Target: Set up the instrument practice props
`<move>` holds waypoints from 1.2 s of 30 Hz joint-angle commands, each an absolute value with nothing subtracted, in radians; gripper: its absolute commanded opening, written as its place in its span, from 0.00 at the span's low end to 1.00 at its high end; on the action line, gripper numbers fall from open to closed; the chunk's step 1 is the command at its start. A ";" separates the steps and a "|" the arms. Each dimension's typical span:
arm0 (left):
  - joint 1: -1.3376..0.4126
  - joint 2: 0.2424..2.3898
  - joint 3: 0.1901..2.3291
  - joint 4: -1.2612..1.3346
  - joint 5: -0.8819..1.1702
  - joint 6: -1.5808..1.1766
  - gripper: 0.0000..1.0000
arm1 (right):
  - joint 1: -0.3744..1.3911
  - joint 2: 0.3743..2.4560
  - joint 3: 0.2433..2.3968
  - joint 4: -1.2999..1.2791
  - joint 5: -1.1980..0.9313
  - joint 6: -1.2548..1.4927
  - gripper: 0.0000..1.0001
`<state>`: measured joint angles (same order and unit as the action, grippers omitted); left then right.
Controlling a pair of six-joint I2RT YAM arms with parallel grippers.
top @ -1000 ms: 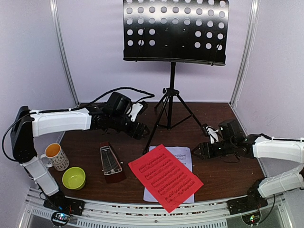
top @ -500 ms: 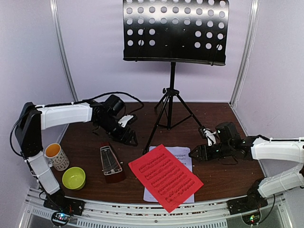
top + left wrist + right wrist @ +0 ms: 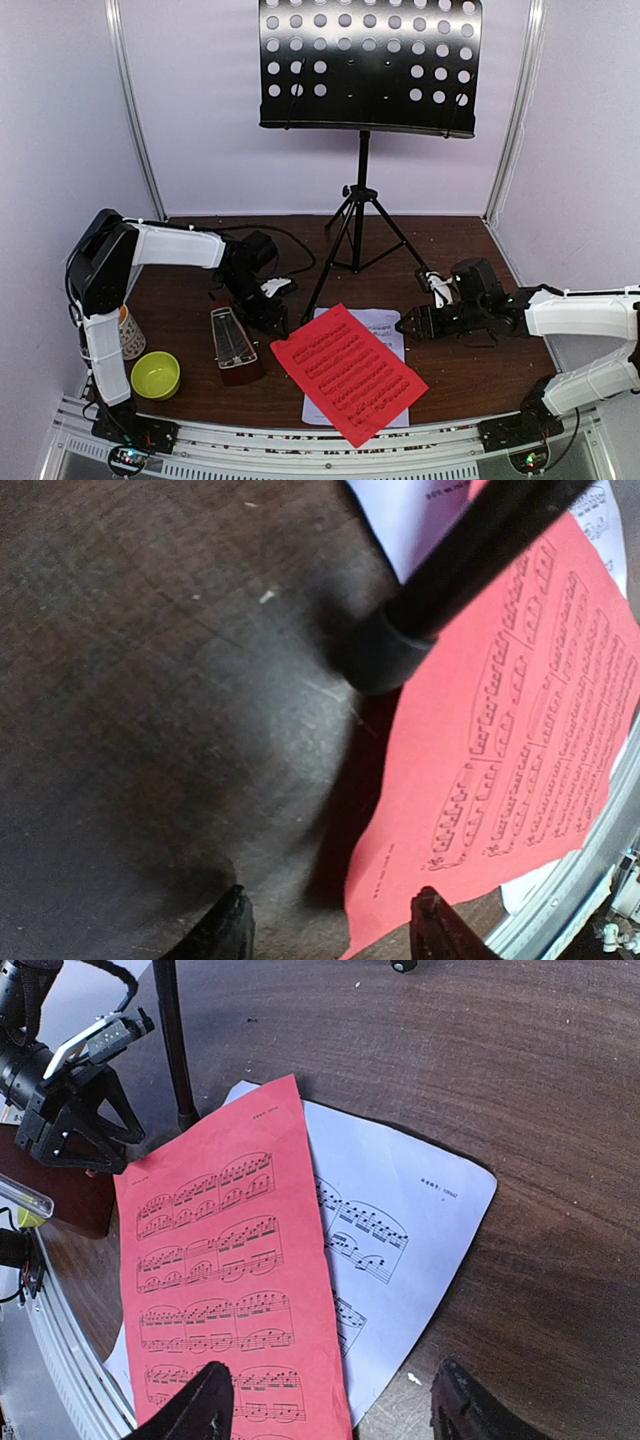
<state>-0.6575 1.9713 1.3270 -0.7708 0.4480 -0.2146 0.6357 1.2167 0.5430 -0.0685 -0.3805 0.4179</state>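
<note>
The black music stand [image 3: 370,65] stands at the back on its tripod [image 3: 355,235]. A red sheet [image 3: 348,372] lies on a white sheet [image 3: 386,324] at the table's front middle. The dark-wood metronome [image 3: 232,346] is left of them. My left gripper [image 3: 270,318] hovers low between the metronome and the red sheet. In the left wrist view it [image 3: 330,928] is open, empty, over the red sheet's [image 3: 500,750] edge beside a tripod foot [image 3: 385,652]. My right gripper [image 3: 408,325] is open; in the right wrist view it [image 3: 335,1412] hangs over the red sheet [image 3: 210,1260] and the white sheet [image 3: 400,1200].
A yellow-green bowl [image 3: 155,375] sits at the front left. A mug [image 3: 131,335] is mostly hidden behind the left arm. A tripod leg [image 3: 170,1040] slants down just left of the sheets. Purple walls close in the back and sides.
My left arm swung from the back left down and forward to the gap between metronome and red sheet, and its jaws narrowed. The right gripper edged slightly left toward the sheets.
</note>
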 commanded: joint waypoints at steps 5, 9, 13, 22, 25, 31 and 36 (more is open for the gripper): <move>-0.659 1.998 1.271 -0.705 0.544 -0.177 0.49 | 0.643 1.221 0.569 -0.090 -0.353 0.382 0.69; -0.659 2.006 1.242 -0.681 0.561 -0.179 0.43 | 0.642 1.214 0.600 -0.133 -0.335 0.356 0.69; -0.659 2.006 1.245 -0.676 0.553 -0.175 0.32 | 0.642 1.227 0.611 -0.126 -0.341 0.361 0.69; -0.672 1.939 1.265 -0.663 0.468 -0.180 0.00 | 0.642 1.215 0.607 -0.122 -0.347 0.357 0.70; -0.689 1.896 1.268 -0.664 0.418 -0.159 0.00 | 0.641 1.193 0.608 -0.124 -0.341 0.349 0.72; -0.758 1.815 1.281 -0.675 0.279 -0.114 0.00 | 0.641 1.140 0.617 -0.132 -0.303 0.318 0.81; -0.853 1.778 1.318 -0.725 0.111 -0.053 0.00 | 0.641 1.081 0.603 -0.109 -0.290 0.290 0.90</move>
<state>-0.7895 1.8149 1.2770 -0.6926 0.2729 -0.1219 0.6357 1.1316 0.5888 -0.1246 -0.3248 0.3267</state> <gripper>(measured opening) 0.006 0.884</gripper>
